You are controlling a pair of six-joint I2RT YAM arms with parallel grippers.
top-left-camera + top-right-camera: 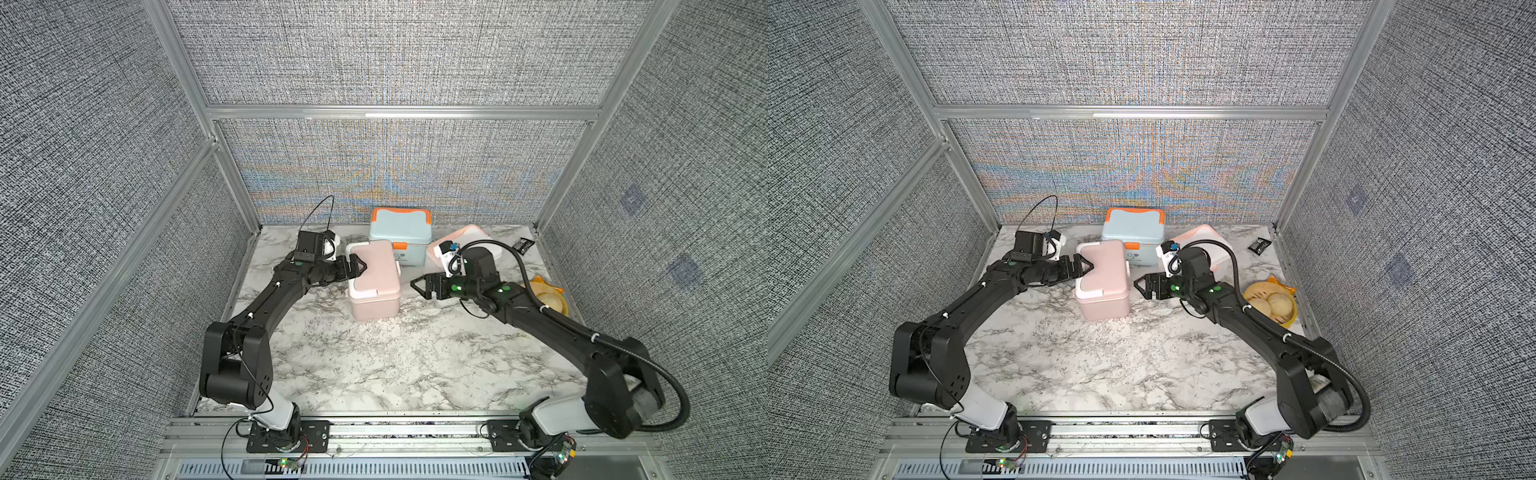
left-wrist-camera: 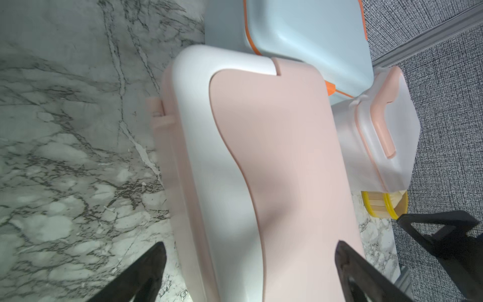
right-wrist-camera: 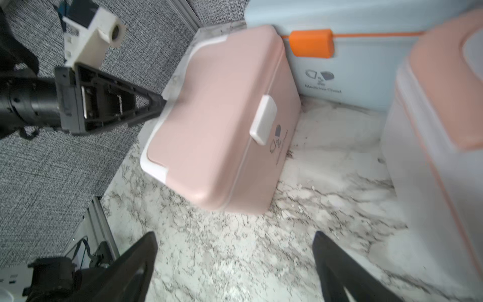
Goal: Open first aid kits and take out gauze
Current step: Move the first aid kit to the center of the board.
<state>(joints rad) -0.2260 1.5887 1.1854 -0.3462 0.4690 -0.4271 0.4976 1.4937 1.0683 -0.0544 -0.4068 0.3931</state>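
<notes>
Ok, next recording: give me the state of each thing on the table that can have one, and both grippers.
pink kit: lid shut, white latch down, upright.
blue kit: lid shut, orange latch down, upright.
white-and-peach kit: lid shut, seemingly tilted; partly hidden.
yellow basket: open, buns inside.
black wrapper: lying flat.
left gripper: open, fingers over the pink kit's lid.
right gripper: open, empty, beside the pink kit.
gauze: none in view.

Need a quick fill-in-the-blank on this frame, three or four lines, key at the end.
1. The left end effector is at the ___ kit's lid.
2. The pale blue kit has an ___ latch.
3. The latch on the pink kit is ___ in colour.
4. The yellow basket holds ___.

Missing words: pink; orange; white; buns
</notes>
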